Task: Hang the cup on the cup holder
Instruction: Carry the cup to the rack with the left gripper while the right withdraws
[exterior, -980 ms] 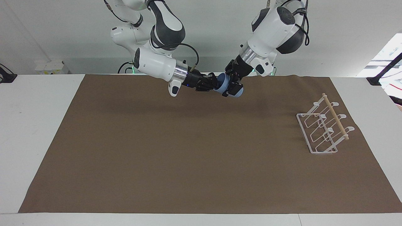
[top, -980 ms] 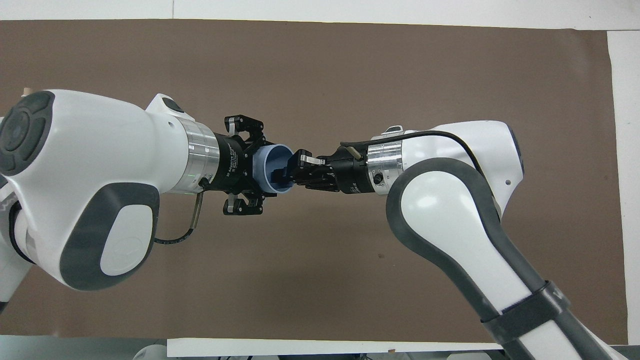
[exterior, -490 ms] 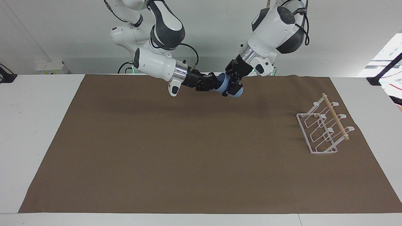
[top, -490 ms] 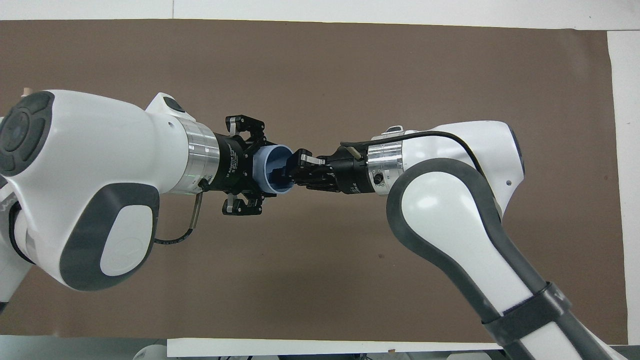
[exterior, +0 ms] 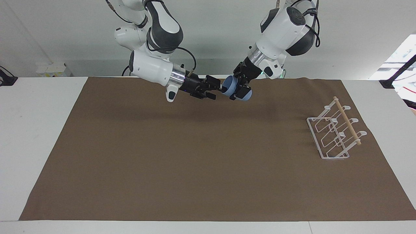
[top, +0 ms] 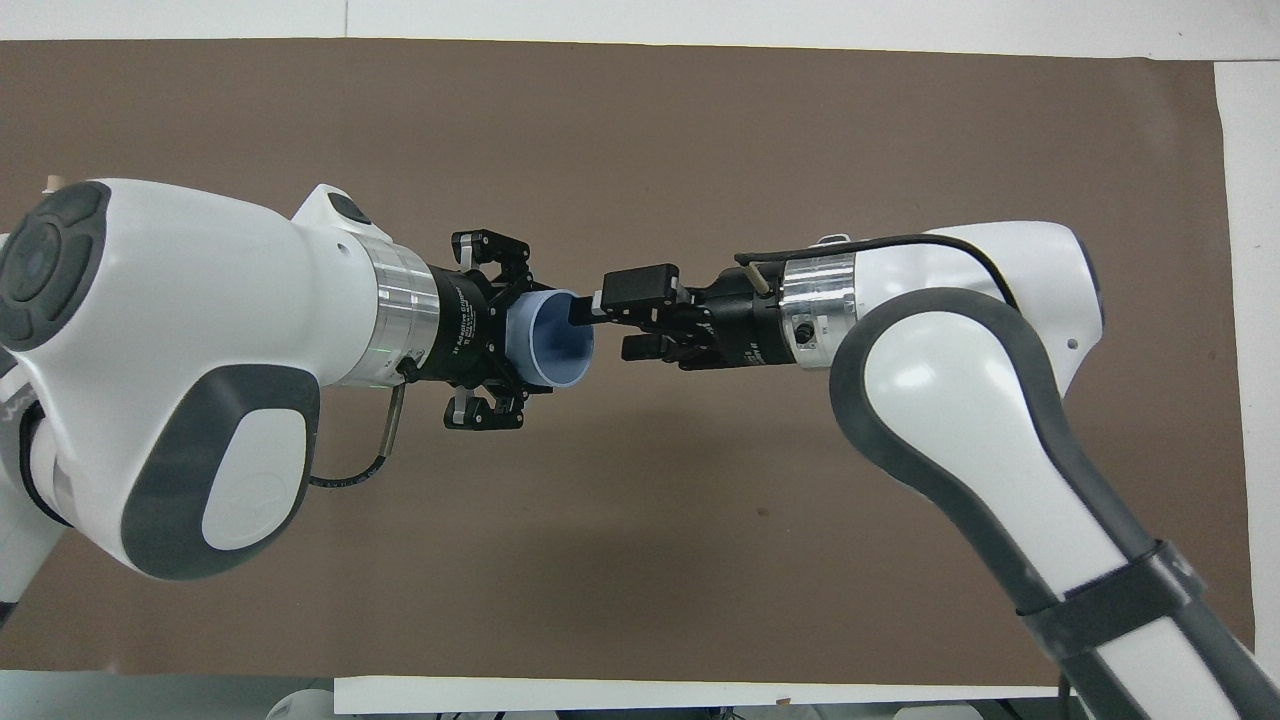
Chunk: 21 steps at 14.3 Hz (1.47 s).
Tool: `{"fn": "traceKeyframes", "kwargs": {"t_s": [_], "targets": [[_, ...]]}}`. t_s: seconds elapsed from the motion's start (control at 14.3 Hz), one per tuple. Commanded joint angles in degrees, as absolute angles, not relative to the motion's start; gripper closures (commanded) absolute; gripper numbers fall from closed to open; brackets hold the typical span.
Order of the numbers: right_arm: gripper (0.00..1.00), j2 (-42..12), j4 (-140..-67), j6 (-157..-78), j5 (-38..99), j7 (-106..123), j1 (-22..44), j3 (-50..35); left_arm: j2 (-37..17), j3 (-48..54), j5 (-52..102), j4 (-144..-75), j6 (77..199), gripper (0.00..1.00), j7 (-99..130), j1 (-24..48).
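Gripping the cup (top: 552,340) sideways at the frame's middle, the left gripper (top: 500,345) has its fingers closed on it. The right gripper (top: 610,320), fingers spread, sits just beside the cup's mouth. The cup holder (exterior: 334,131) stands at the facing view's right edge

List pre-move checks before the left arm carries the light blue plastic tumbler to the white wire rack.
1. Left gripper shut on the light blue plastic tumbler, held in the air: ok.
2. Right gripper open: ok.
3. Right gripper fully clear of the tumbler's rim: cannot tell; one fingertip overlaps it in the overhead view.
4. White wire rack with wooden dowel upright on the brown mat, at the left arm's end: ok.
5. Rack holds no cups: ok.
6. Tumbler mouth aimed at the rack: not ok; it points sideways at the right gripper.
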<state>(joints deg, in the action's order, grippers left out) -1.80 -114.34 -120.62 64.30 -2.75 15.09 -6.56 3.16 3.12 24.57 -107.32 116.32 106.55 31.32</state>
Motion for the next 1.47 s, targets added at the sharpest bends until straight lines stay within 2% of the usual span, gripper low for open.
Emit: {"fn": "traceKeyframes", "kwargs": {"t_s": [0.0,0.35,0.7,0.84,1.12,1.4], "targets": [[0.01,-0.53,-114.79,-114.28,52.95,-3.25,7.32,-6.68,4.83,2.46,21.2,-108.89,113.91,1.0,104.6,31.64],[0.01,0.26,-113.13,-112.07,29.93,-2.72,-0.6,-6.68,4.92,2.37,12.51,-108.72,108.2,1.0,97.23,27.86],[0.01,-0.7,-102.41,-100.31,8.65,-3.34,-5.26,-6.59,4.66,2.2,-1.3,-110.03,103.37,1.0,86.51,26.37],[0.01,-0.26,-98.11,-94.86,3.98,-3.34,-8.6,-6.59,1.78,2.29,-10.06,-110.92,102.92,1.0,86.13,26.8],[0.01,-0.18,-87.04,-82.48,-2.19,-2.81,-9.14,-5.72,-3.16,2.29,-31.76,-110.39,98.8,1.0,89.63,28.38],[0.01,-0.09,-86.57,-79.19,-4.57,0.78,-9.23,-5.97,-8.68,2.29,-52.25,-110.83,90.97,1.0,94.8,29.53]]}}
